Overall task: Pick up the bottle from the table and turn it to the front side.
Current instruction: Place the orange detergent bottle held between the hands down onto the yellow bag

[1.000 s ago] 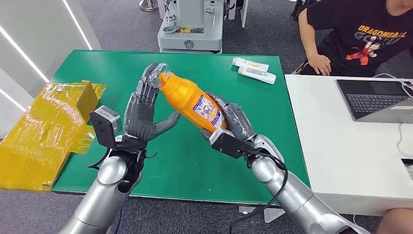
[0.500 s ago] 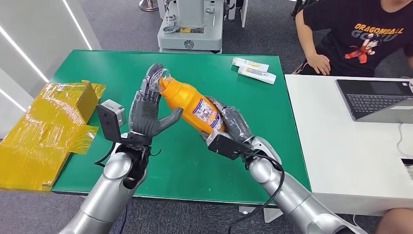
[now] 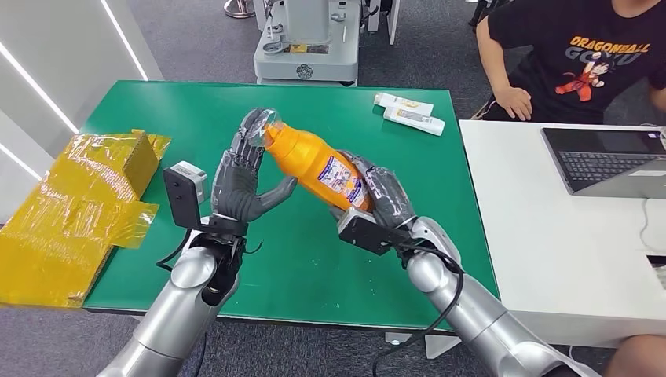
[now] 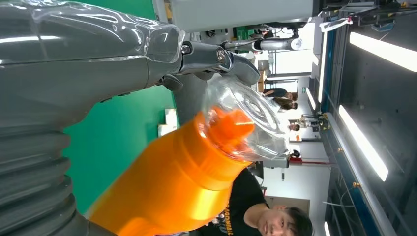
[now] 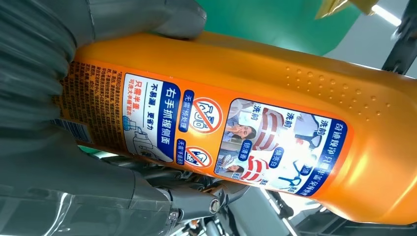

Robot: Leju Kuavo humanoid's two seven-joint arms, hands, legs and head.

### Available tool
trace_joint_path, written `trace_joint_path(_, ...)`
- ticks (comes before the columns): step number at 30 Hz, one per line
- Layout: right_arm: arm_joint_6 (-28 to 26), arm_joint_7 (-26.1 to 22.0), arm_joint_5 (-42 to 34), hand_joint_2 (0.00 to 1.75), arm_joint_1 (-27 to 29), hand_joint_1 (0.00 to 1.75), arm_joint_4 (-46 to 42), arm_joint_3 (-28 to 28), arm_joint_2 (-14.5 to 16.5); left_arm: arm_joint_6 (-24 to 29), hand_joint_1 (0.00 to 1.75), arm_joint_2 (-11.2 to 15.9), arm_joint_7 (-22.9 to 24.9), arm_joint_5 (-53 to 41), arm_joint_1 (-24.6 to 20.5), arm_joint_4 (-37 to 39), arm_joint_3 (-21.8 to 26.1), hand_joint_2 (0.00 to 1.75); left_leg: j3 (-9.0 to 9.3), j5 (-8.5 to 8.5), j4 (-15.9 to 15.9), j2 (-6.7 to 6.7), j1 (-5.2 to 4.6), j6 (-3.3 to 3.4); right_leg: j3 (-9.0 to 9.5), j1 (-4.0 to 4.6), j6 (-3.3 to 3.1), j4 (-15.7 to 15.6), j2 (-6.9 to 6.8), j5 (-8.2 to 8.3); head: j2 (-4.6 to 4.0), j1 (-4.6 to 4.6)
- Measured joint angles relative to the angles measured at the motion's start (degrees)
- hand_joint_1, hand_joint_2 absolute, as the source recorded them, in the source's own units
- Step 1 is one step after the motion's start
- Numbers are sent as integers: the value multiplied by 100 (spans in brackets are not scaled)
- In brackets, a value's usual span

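Note:
An orange bottle (image 3: 310, 161) with a clear cap cover is in the air above the green table (image 3: 157, 110), tilted, cap toward the far left. My right hand (image 3: 378, 206) grips its lower body, and the printed label (image 3: 339, 177) faces up. My left hand (image 3: 238, 177) stands open around the neck, fingers stretched behind the cap and thumb just under the bottle's shoulder. In the left wrist view the bottle (image 4: 177, 182) lies beside the left hand (image 4: 74, 64), a finger over the cap cover. The right wrist view has the bottle (image 5: 275, 98) held by the right hand (image 5: 44, 49).
Two white tubes (image 3: 408, 112) lie at the table's far right. A yellow wrapped box (image 3: 71, 204) sits on the left edge. To the right stands a white table (image 3: 550, 251) with a laptop (image 3: 605, 161), and a person (image 3: 581, 55) sits behind it.
My left hand has barely moved and is still open around the bottle's neck. The right hand has shifted the bottle slightly to the right.

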Motion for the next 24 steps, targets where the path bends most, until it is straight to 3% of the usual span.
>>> trace_joint_path(12,-7,-4,116,175,-83,175,-64,-229,-185,-91,0,-15,-3,-33,77,45,0,175,0,0,0,1,1,0,0,1,0,1,1,0,0,0)
trace_joint_path(24,29,-61,169,175,-346,175,-91,-124,104,-36,0,-22,1,48,15,406,11,175,0,2,-1,1,1,-2,0,1,0,3,1,0,0,1)
